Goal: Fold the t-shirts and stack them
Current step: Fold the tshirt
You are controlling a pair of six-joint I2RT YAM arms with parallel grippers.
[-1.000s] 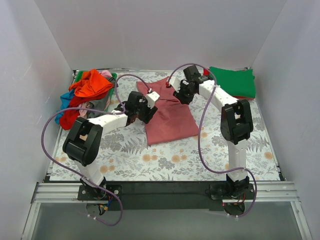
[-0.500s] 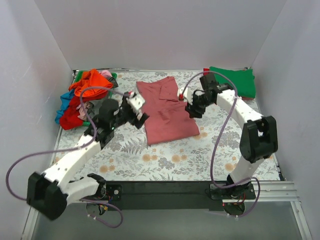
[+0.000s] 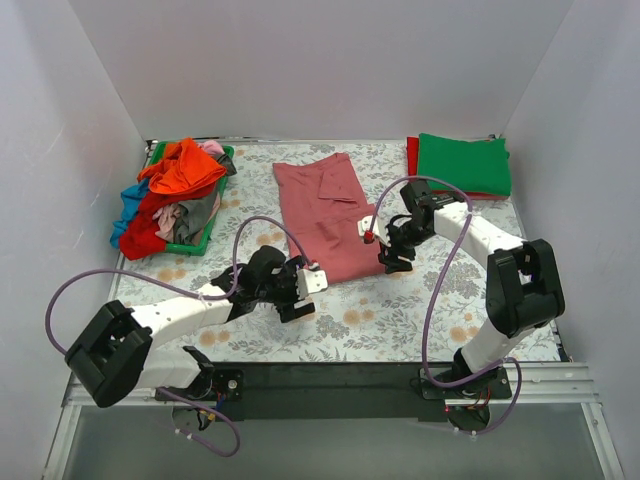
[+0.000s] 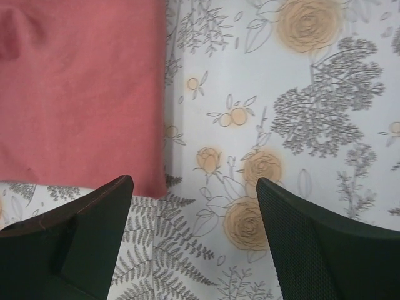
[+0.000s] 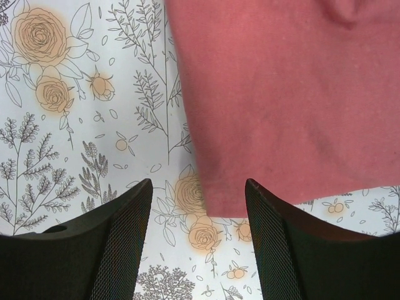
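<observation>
1. The dusty-rose t-shirt (image 3: pixel 328 215) lies flat in the middle of the table. It is folded lengthwise into a long strip that runs from the far side toward my bases.
2. It looks thin, limp and light. I expect it to sag and drag rather than keep a shape, and lifting it by one corner would probably spill the fold.
3. I judge the best hold to be the two near corners together. Each pinch should go through every layer, so the near end travels level when it is brought over.
4. My left gripper (image 4: pixel 194 212) is spread wide with nothing in it. It sits over the floral cloth (image 3: pixel 350 322), and the shirt's near-left corner is just beside one finger (image 4: pixel 94 219).
5. My right gripper (image 5: pixel 197 219) is also parted and empty. The near-right corner lies under the gap between its fingers, not pinched.
6. At the far right a folded green t-shirt (image 3: pixel 463 165) rests on a red one (image 3: pixel 411 155), which is where the stack is growing.
7. At the far left a green basket (image 3: pixel 205 240) holds a heap of crumpled shirts (image 3: pixel 180 175), well away from both grippers.
</observation>
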